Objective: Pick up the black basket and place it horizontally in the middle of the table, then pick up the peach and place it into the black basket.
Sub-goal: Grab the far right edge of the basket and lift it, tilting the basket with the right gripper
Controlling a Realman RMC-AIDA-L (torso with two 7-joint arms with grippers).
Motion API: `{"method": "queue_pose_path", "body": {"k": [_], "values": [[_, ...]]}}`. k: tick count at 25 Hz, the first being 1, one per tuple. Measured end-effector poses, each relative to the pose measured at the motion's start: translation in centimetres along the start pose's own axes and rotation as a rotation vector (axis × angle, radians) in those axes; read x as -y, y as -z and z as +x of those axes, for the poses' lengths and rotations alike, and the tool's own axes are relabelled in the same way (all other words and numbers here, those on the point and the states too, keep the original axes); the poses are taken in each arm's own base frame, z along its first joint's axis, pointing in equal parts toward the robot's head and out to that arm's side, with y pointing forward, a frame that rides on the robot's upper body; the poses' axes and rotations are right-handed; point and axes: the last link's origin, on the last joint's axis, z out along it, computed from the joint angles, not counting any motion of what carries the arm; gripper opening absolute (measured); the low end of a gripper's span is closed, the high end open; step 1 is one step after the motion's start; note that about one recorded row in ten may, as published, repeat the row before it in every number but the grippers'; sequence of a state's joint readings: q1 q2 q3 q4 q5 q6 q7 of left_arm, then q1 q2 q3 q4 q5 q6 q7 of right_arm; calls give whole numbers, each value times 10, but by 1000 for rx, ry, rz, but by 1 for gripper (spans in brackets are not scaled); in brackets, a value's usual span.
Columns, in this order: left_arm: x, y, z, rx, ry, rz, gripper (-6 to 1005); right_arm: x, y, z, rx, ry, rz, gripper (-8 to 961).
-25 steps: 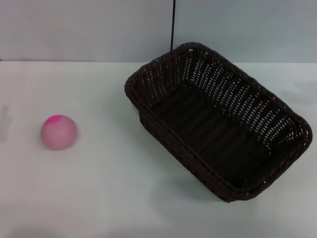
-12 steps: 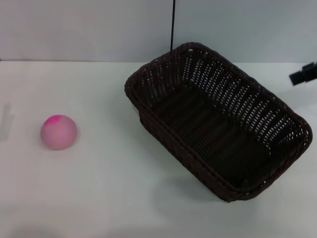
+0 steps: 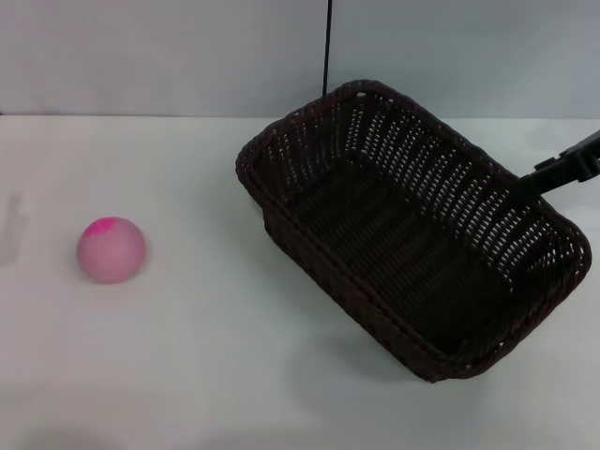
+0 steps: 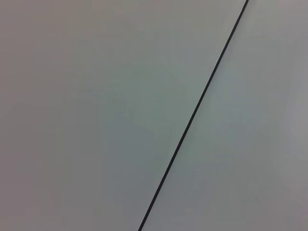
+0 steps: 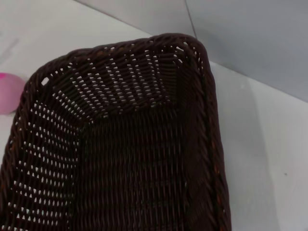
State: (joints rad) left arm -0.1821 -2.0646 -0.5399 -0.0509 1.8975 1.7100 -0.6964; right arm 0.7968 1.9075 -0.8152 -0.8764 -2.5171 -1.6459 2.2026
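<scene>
The black basket (image 3: 412, 234) stands on the white table (image 3: 206, 366) right of centre, lying at a slant with its long side running from far left to near right. It is empty. The peach (image 3: 111, 249) sits alone on the table at the left. My right gripper (image 3: 542, 175) reaches in from the right edge, just above the basket's far right rim. The right wrist view looks down into the basket (image 5: 125, 159) from close by, with the peach (image 5: 8, 91) at the picture's edge. My left gripper is out of view.
A grey wall stands behind the table, with a thin black vertical line (image 3: 327, 47) on it. The left wrist view shows only that wall and the line (image 4: 192, 115). Bare tabletop lies between the peach and the basket.
My right gripper has come in from the right edge and moved left, to the basket's far right rim. The basket and the peach have not moved.
</scene>
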Motion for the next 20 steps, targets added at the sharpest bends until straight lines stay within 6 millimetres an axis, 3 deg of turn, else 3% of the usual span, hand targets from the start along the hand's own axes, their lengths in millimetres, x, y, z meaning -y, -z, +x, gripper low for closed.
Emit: {"method": "queue_pose_path", "body": {"k": [15,20], "values": [[-1,-4,-5,17,29,12,810,-3,-34,6,-22,14,-23,599],[-2,-6,-6,18,32,10,809,-4,-37,6,-14,20,-18,472]]}}
